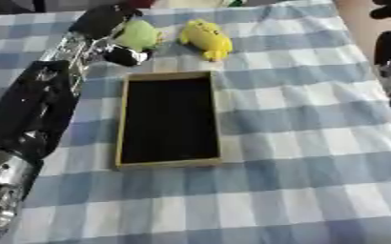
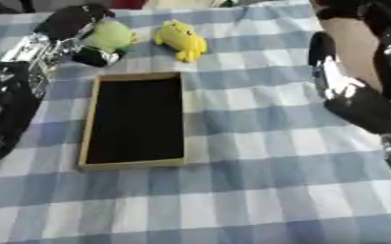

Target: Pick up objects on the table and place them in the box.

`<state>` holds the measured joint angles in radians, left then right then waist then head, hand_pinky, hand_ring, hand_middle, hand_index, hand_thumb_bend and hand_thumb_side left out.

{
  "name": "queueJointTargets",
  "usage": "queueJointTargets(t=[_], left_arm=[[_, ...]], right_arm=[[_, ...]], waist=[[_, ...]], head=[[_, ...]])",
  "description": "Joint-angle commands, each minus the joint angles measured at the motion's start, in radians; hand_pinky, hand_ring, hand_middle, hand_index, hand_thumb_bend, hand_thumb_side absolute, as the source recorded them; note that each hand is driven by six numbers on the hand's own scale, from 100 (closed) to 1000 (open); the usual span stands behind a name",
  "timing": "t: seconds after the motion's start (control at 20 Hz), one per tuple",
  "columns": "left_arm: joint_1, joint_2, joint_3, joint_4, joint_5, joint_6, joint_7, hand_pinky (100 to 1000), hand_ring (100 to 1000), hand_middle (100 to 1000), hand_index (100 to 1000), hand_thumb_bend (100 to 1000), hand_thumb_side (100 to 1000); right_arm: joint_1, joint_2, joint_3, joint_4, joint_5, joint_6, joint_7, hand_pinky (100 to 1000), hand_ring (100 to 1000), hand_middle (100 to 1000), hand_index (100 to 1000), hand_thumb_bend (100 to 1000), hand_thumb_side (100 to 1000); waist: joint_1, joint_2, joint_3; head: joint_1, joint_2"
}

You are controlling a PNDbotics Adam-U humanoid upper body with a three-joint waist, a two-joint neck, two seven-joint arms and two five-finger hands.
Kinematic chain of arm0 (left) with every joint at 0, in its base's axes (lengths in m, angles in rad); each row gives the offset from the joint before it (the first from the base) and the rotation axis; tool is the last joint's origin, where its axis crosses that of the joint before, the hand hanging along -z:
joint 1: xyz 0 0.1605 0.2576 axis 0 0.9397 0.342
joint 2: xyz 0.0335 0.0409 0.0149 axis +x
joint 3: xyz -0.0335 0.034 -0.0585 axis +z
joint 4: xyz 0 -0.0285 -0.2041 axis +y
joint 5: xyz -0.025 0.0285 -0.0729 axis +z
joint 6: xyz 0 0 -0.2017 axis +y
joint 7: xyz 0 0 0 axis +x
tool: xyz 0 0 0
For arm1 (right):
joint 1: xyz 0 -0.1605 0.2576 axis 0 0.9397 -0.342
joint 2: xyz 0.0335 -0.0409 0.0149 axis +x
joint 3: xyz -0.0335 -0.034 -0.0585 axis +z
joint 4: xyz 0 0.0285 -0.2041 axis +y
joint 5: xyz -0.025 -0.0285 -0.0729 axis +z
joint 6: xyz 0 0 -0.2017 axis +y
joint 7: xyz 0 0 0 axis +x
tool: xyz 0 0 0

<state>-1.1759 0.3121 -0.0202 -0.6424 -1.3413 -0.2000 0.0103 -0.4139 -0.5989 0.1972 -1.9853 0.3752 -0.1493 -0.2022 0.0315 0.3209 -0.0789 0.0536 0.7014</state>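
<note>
At the far left of the checked counter [image 1: 299, 143], the robot's left hand [image 1: 119, 35] reaches out, its fingers [image 2: 95, 56] curled around a green plush toy [image 1: 138, 35]. The open box [image 1: 168, 120] lies just nearer the robot than that hand, its long axis running away from the robot, nothing in it. A yellow plush toy [image 1: 205, 39] rests untouched right of the green one. The right hand [image 2: 353, 12] hangs at the far right edge; its fingers are spread.
</note>
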Motion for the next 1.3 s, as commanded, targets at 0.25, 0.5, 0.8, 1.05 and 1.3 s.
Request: queueJointTargets(t=[0.25, 0.5, 0.8, 1.05, 1.3], left_arm=[[-0.009, 0.013, 0.014, -0.001, -0.031, 0.015, 0.058, 753, 762, 803, 902, 314, 334], [-0.003, 0.015, 0.015, 0.005, -0.035, 0.005, 0.085, 650, 591, 626, 793, 127, 106], [-0.002, 0.027, 0.017, -0.005, 0.015, -0.029, 0.116, 553, 443, 421, 667, 100, 137], [-0.012, 0.07, -0.004, -0.065, 0.165, -0.108, 0.028, 581, 452, 418, 679, 100, 231], [-0.004, 0.136, -0.082, -0.237, 0.375, -0.202, -0.117, 587, 452, 412, 683, 100, 255]], right_arm=[[-0.015, -0.009, -0.006, -0.015, -0.009, -0.002, 0.003, 796, 732, 754, 844, 100, 765], [-0.015, -0.008, -0.007, -0.015, -0.009, -0.001, 0.001, 796, 733, 754, 844, 100, 766], [-0.012, -0.007, -0.009, -0.015, -0.007, 0.001, 0.001, 796, 733, 754, 843, 100, 765], [-0.005, -0.011, -0.014, -0.015, -0.004, 0.003, 0.0, 796, 733, 754, 844, 100, 763], [0.005, -0.019, -0.018, -0.015, 0.001, 0.005, 0.001, 797, 733, 754, 844, 100, 761]], waist=[[0.0, -0.01, -0.003], [-0.001, -0.007, -0.004], [-0.002, -0.012, 0.001], [-0.003, -0.025, 0.015], [-0.002, -0.041, 0.045]], head=[[0.0, -0.013], [-0.003, -0.015], [-0.004, -0.018], [-0.007, -0.017], [-0.018, -0.016]])
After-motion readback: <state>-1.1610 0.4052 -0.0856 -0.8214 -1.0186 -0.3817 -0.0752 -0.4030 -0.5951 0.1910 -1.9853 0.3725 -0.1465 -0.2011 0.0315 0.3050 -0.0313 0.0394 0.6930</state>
